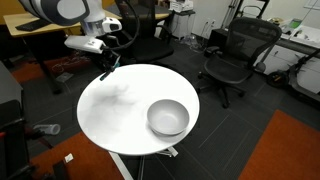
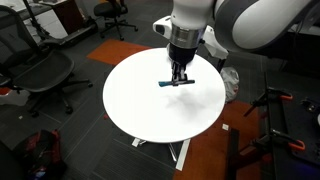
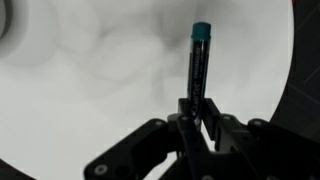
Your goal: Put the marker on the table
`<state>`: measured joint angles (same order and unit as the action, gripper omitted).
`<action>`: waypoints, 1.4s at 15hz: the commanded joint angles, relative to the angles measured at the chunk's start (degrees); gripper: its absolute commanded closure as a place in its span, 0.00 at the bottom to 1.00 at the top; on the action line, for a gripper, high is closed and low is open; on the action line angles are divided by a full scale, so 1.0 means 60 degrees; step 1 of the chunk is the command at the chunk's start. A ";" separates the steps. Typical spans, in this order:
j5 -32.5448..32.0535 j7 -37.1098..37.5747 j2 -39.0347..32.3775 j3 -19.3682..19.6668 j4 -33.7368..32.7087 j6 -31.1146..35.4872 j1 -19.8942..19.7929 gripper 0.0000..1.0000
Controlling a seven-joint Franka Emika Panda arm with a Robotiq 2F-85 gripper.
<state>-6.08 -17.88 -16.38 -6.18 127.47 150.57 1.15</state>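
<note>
The marker (image 2: 178, 84) is a slim dark stick with a teal end, held crosswise between my gripper's fingers. In the wrist view the marker (image 3: 199, 60) sticks out forward from the jaws over the white top. My gripper (image 2: 178, 78) is shut on it and hangs low over the round white table (image 2: 140, 105). In an exterior view the gripper (image 1: 107, 68) is near the table's (image 1: 110, 115) rim, on the side away from the bowl. The marker does not touch the tabletop (image 3: 90, 80).
A silver bowl (image 1: 168, 117) stands on the table, apart from the gripper. Black office chairs (image 1: 235, 55) (image 2: 40, 75) stand around the table. A wooden desk (image 1: 40, 30) is behind the arm. The floor has dark and orange carpet.
</note>
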 commanded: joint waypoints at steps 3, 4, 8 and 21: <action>-0.0584 0.0029 0.0280 0.0094 0.0623 0.0270 0.0145 0.95; -0.0523 -0.0009 0.0282 0.0043 0.0735 0.0299 0.0131 0.95; -0.0325 -0.0135 0.0252 -0.0095 0.1280 0.0673 0.0100 0.95; -0.0638 -0.0039 -0.0821 0.0040 0.1808 0.2189 0.0134 0.95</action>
<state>-8.50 -17.91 -19.83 -6.46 138.70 162.15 1.99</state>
